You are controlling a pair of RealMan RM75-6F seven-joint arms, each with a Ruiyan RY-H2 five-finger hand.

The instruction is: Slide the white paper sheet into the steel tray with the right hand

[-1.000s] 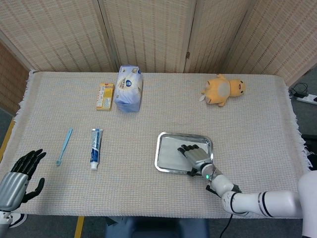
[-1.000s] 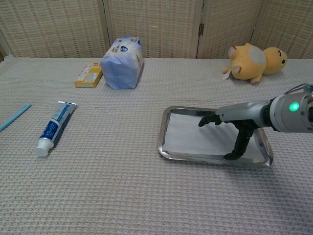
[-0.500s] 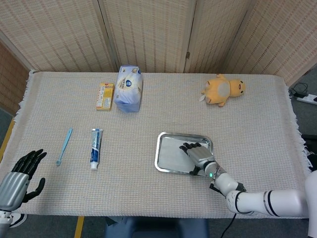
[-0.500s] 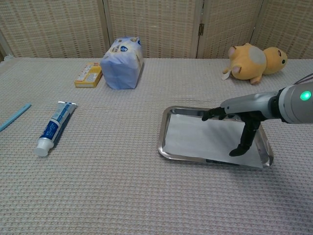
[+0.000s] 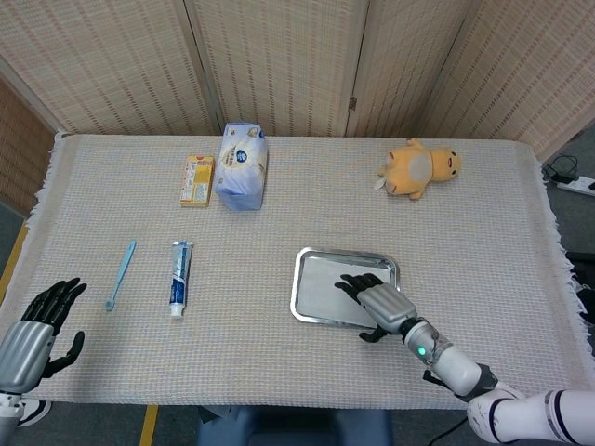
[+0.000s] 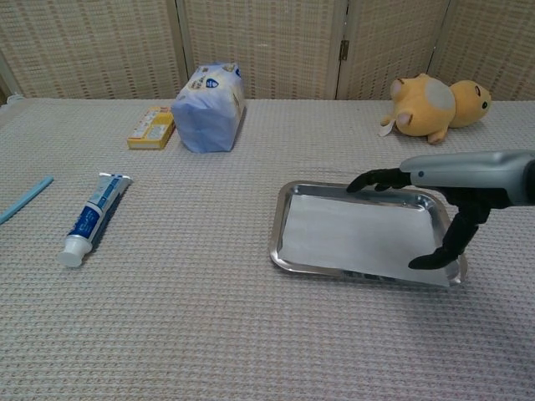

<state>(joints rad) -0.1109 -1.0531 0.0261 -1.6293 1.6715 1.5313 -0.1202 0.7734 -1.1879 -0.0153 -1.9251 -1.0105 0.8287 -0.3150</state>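
Observation:
The steel tray (image 6: 274, 242) lies on the woven cloth, right of centre. The white paper sheet (image 6: 351, 234) lies flat inside it, and its near edge seems to lap over the tray's front rim. My right hand (image 6: 451, 188) hovers over the tray's right end with its fingers spread toward the left and its thumb pointing down at the near right corner; it holds nothing. In the head view the same hand (image 5: 379, 305) covers the near right corner of the tray (image 5: 297, 288). My left hand (image 5: 37, 330) hovers open at the table's near left corner.
A toothpaste tube (image 6: 90, 217) and a blue toothbrush (image 6: 25, 200) lie at the left. A blue tissue pack (image 6: 209, 109) and a yellow box (image 6: 151, 127) stand at the back left. A yellow plush toy (image 6: 435, 98) lies at the back right.
My right hand has lifted off the paper and drawn back slightly to the right. The sheet now shows mostly uncovered. The left hand has not moved.

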